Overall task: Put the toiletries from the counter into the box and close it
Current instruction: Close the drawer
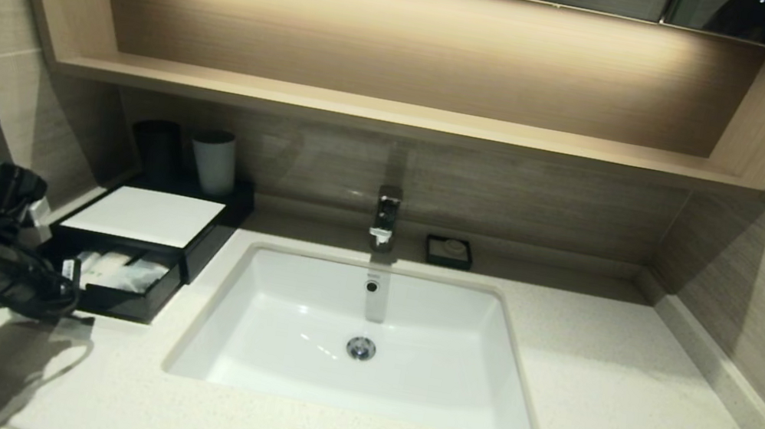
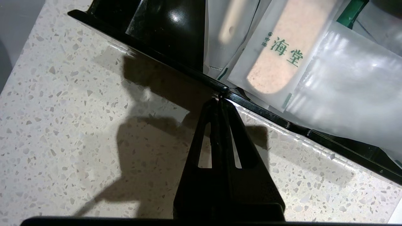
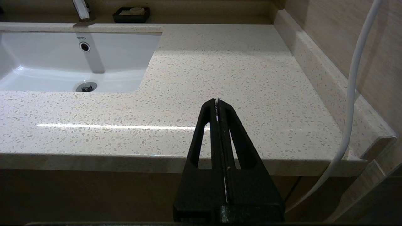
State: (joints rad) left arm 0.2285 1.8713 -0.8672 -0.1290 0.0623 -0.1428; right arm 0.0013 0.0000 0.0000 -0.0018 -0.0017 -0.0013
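Toiletries (image 1: pixel 116 271): lay inside the open drawer of the box (image 1: pixel 145 214), at nine o'clock of the sink (image 1: pixel 362 335).
Left gripper (image 2: pixel 219 99): jaws pressed together, empty, tips at the drawer front.
Right gripper (image 3: pixel 217 101): jaws together, parked off the counter (image 3: pixel 220 78).
Left: pushing the drawer shut.

Warm shelf light, hard shadows

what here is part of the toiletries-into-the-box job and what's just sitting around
Job: toiletries lying in the open drawer of the box; counter; left gripper, shut, at the drawer's front edge.

Lying about: sink, tap, soap dish, black cup, white cup, shelf.
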